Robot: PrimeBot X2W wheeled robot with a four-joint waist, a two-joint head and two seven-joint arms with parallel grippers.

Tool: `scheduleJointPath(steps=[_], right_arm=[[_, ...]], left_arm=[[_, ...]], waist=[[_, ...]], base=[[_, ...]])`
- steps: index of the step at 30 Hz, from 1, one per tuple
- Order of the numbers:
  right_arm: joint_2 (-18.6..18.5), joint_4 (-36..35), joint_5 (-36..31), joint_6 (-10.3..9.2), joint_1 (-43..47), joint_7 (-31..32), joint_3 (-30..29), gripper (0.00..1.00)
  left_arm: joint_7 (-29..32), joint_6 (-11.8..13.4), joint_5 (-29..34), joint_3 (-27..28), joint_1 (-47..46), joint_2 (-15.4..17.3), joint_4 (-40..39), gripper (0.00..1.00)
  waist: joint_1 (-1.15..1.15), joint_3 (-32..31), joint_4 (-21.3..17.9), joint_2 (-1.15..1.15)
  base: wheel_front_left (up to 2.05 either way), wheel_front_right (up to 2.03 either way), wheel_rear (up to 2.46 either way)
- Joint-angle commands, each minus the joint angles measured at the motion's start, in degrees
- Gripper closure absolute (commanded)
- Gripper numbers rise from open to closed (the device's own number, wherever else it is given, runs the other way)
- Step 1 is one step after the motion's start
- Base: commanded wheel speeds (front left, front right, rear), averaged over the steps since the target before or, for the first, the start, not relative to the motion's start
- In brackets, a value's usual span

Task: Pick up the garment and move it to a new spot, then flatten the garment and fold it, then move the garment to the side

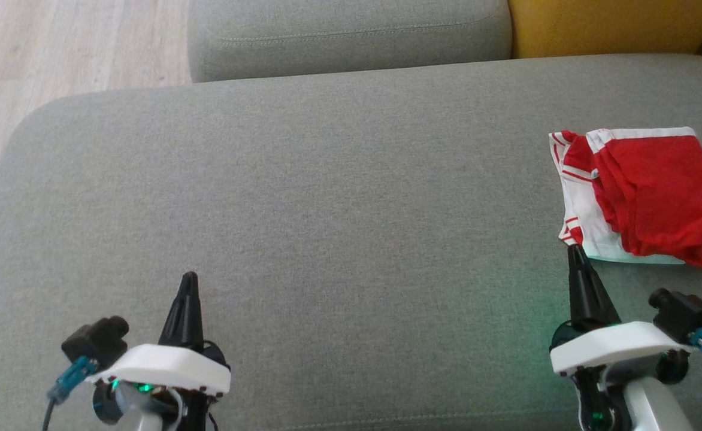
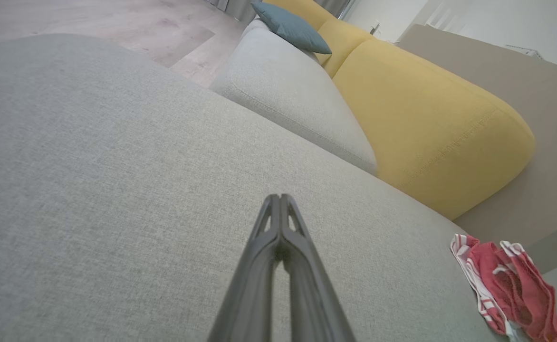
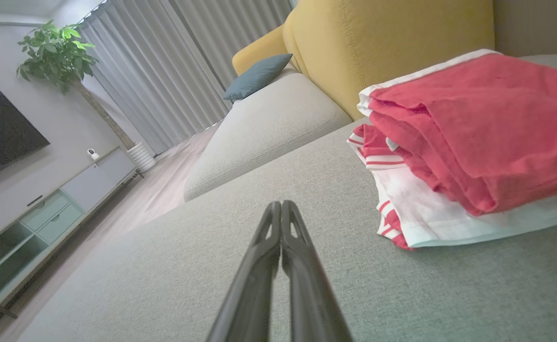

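The folded red-and-white jersey garment (image 1: 644,191) lies at the far right of the grey fabric sofa cushion (image 1: 327,209). Both pincers are clenched, empty: the left gripper (image 1: 189,278) well away, the right gripper (image 1: 575,250) just beside the garment's near-left corner. Swinging it sideways could snag the hem and undo the fold. The long axis seems to run left-right, striped trim pointing left, though the head view crops its right end.

The folded red-and-white cloth garment (image 1: 650,191) runs off the head view's edge at 3 o'clock and off the left wrist view's at 5 o'clock. Its red top fold hides most of the white layer beneath. The mustard-yellow fabric sofa cushion (image 1: 608,27) is cut off at 1 o'clock. In the right wrist view, at 9 o'clock, the small white object (image 3: 91,154) on the pale low cabinet (image 3: 45,213) is too small to tell.
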Motion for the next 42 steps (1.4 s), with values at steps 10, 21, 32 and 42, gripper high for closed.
scheduleJointPath(steps=[10, 21, 32, 42], right_arm=[[-0.96, -2.11, 8.23, 0.06, -2.53, 1.46, -0.79, 1.0], [-1.08, -2.17, 15.0, 0.08, -2.59, 2.69, -1.52, 1.0], [-1.16, -2.23, 22.41, 0.1, -2.66, 4.1, -2.37, 1.0], [-1.21, -2.28, 29.11, 0.11, -2.73, 5.41, -3.2, 1.0]], left_arm=[[1.57, -1.52, -7.34, 2.5, -3.54, 0.91, -1.28, 1.0], [3.1, -2.44, -13.47, 3.81, -3.84, 1.08, -0.93, 1.0], [4.84, -3.45, -20.18, 5.32, -4.19, 1.21, -0.52, 1.0], [6.47, -4.37, -26.24, 6.75, -4.51, 1.3, -0.13, 1.0]], waist=[[0.0, -0.15, 0.13, 0.0], [0.0, -0.3, 0.26, 0.0], [0.0, -0.46, 0.4, 0.0], [0.0, -0.6, 0.53, 0.0]], base=[[0.0, 0.0, 0.0], [0.0, 0.0, 0.0], [0.0, 0.0, 0.0], [0.0, 0.0, 0.0]])
